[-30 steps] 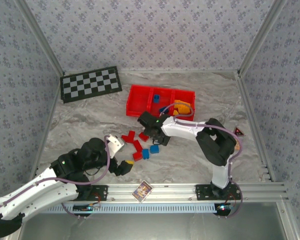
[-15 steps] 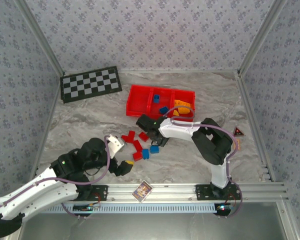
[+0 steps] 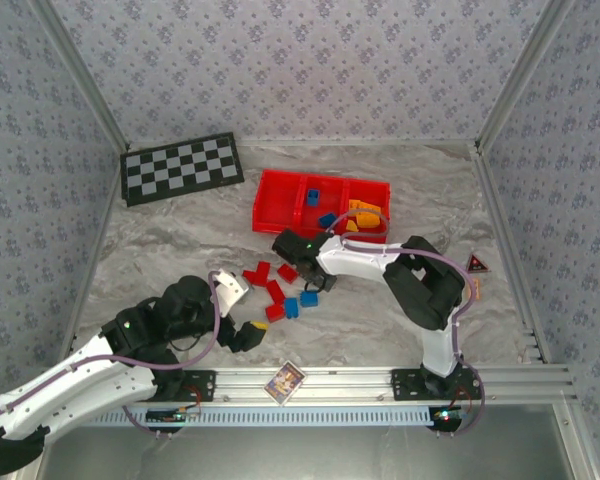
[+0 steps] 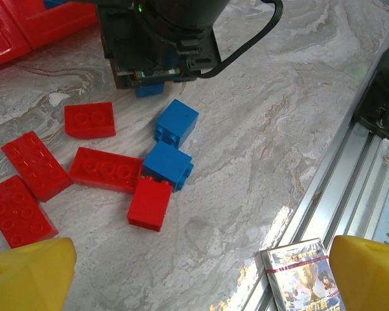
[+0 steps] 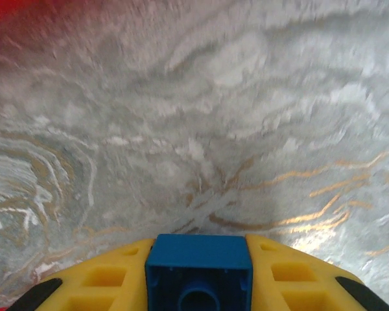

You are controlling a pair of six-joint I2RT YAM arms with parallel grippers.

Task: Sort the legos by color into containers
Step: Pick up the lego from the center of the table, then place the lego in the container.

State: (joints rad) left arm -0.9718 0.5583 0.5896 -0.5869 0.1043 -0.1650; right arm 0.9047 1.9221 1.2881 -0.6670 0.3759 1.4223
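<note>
Top external view: the right arm is bent up from its base at the lower right, and its white forearm is stretched leftward to the centre of the frame. There the right gripper (image 3: pixel 317 284) is pointed down at the marbled table (image 3: pixel 180 250), just below the red tray (image 3: pixel 322 177). In the right wrist view, a blue brick (image 5: pixel 199 271) is clamped between the yellow fingers (image 5: pixel 104 278) at the bottom edge, close above the bare table surface. In the left wrist view the same brick is glimpsed under the black gripper body in the upper left.

The left arm is folded low in the lower left of the top view, with the left gripper (image 3: pixel 248 333) aimed toward the centre. Its jaws are spread wide and nothing is held; its yellow tips are seen in the two bottom corners of the left wrist view.

The loose legos are gathered between the two grippers: red bricks (image 4: pixel 107 170) at the left of the left wrist view, and two blue bricks (image 4: pixel 177 121) touching at the middle. In the tray, blue pieces (image 3: pixel 313 195) are seen in the middle compartment and orange-yellow pieces (image 3: pixel 363 212) in the right one. A printed card (image 4: pixel 301 272) is lying by the rail at the bottom.
</note>
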